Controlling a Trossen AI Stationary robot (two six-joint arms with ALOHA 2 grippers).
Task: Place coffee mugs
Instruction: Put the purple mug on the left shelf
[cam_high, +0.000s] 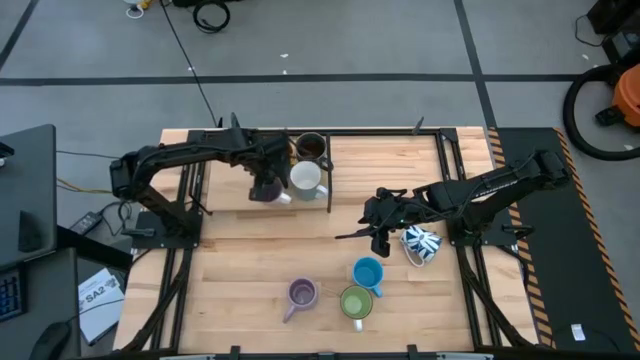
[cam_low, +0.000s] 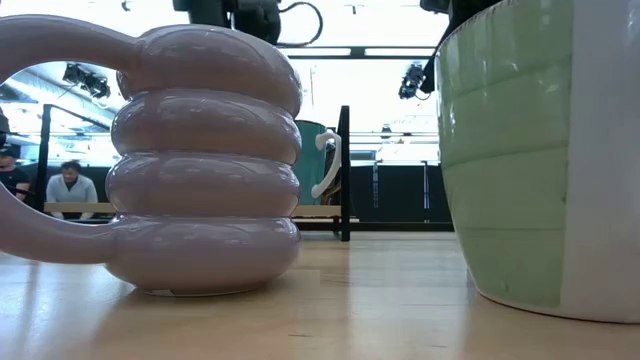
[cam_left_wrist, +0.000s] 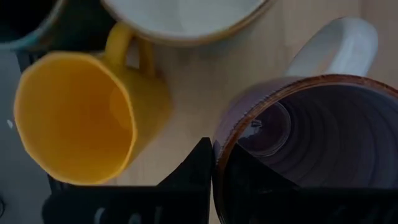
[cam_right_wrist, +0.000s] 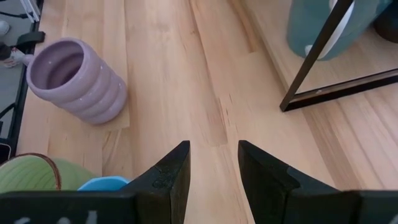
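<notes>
My left gripper (cam_high: 268, 186) is at the black rack (cam_high: 328, 170) near the table's far edge, shut on a dark purple mug (cam_left_wrist: 311, 143) with a brown rim and a white handle. A yellow mug (cam_left_wrist: 74, 112) and a white mug (cam_left_wrist: 186, 12) stand beside it. A dark mug (cam_high: 311, 147) is in the rack. My right gripper (cam_right_wrist: 211, 162) is open over bare wood at mid-table, next to the white mug with blue pattern (cam_high: 421, 243), which lies on its side. A blue mug (cam_high: 367, 272), a green mug (cam_high: 355, 301) and a ribbed purple mug (cam_high: 302, 293) stand near the near edge. My left gripper holds the dark purple mug by its rim (cam_left_wrist: 219, 149), about a quarter turn from the white handle (cam_left_wrist: 339, 43). One finger (cam_left_wrist: 198, 165) is outside the wall and the other appears to be inside. The fingers come from above. Whether the mug stands on the wood, I cannot tell.
The rack's black frame (cam_right_wrist: 323, 50) crosses the right wrist view, with a teal mug (cam_right_wrist: 311, 28) behind it. In the low view the ribbed purple mug (cam_low: 200, 160) and the green mug (cam_low: 540, 150) fill the foreground. People sit beyond the table (cam_low: 70, 185).
</notes>
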